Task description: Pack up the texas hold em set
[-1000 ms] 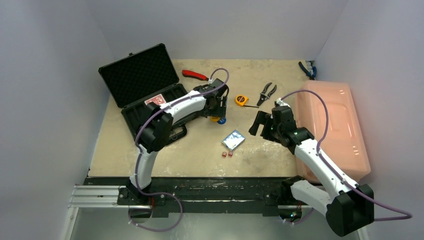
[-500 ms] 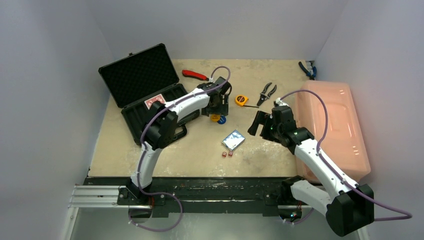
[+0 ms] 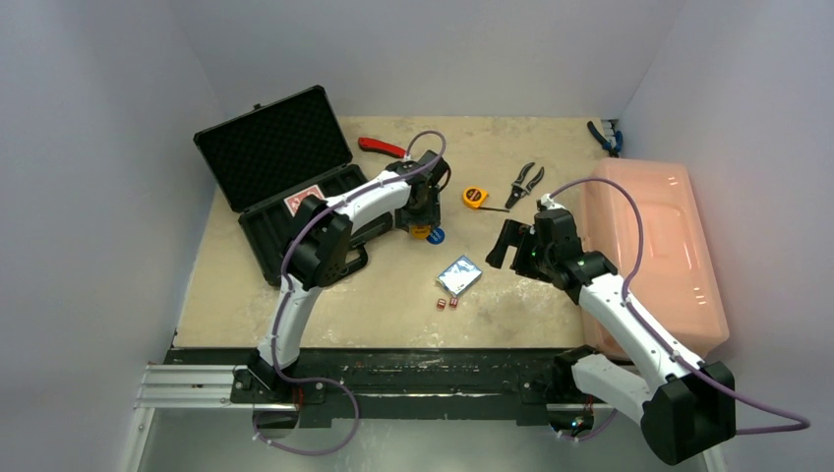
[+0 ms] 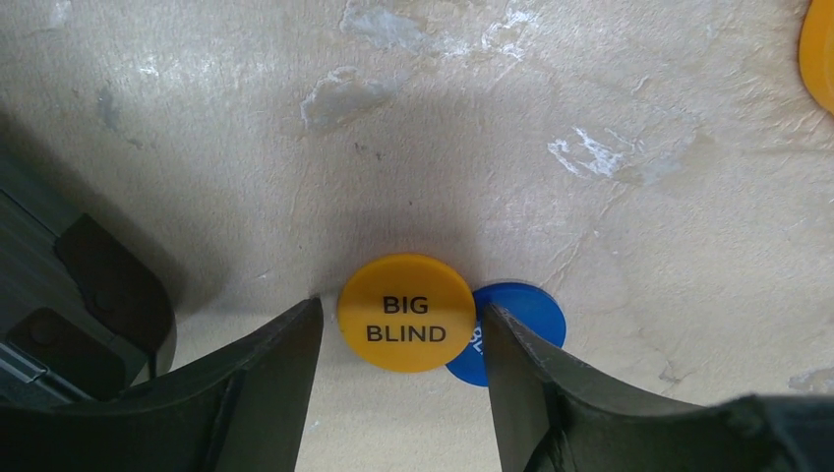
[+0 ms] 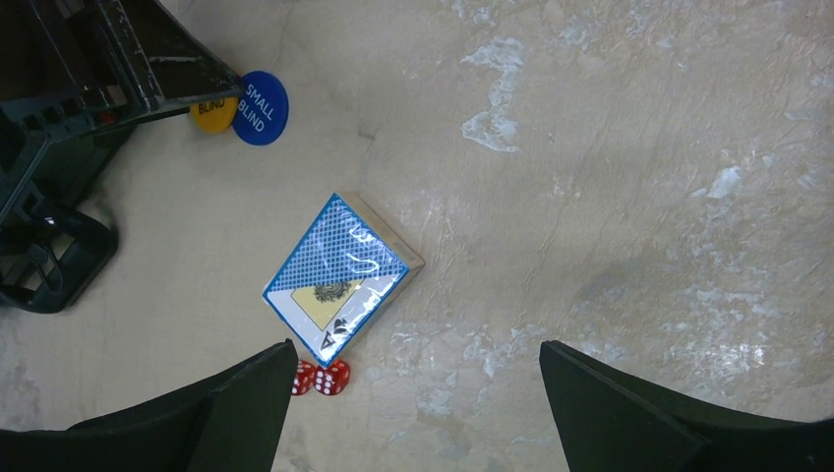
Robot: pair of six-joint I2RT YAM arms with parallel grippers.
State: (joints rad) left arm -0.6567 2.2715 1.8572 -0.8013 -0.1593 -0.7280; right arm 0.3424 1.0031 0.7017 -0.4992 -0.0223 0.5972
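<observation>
Right jaws: you've got them spread wide, nothing in them, hanging above the surface (image 5: 629, 197). Two red dice (image 5: 320, 378) sit side by side right at the inner edge of the finger (image 5: 216, 423) on that wrist view's left. The blue card deck (image 5: 335, 278) lies flat just beyond the dice, skewed, ahead of the gap and clear of both fingers.

Left jaws: released, down low over the surface, straddling the orange disc (image 4: 406, 313) marked BIG BLIND. It lies flat between the two fingers. There's a thin gap on one side; the other side is too tight to call from the wrist view, possibly touching. The blue disc (image 4: 526, 317) is tucked partly under the orange one, on the side away from the briefcase, and one finger hides part of it. The right wrist view reads SMALL BLIND on it.

The black briefcase (image 3: 270, 147) stands open just left of the left jaws, lid up, foam lining showing, red card deck (image 3: 305, 198) in its base.

Beyond the left jaws, to their right: yellow tape measure (image 3: 475, 197), then dark-handled pliers (image 3: 526, 180). A red-handled tool (image 3: 384, 147) lies farther back. The pink bin (image 3: 679, 256) sits right of the right jaws, with blue-handled pliers (image 3: 605, 138) at its far end.
</observation>
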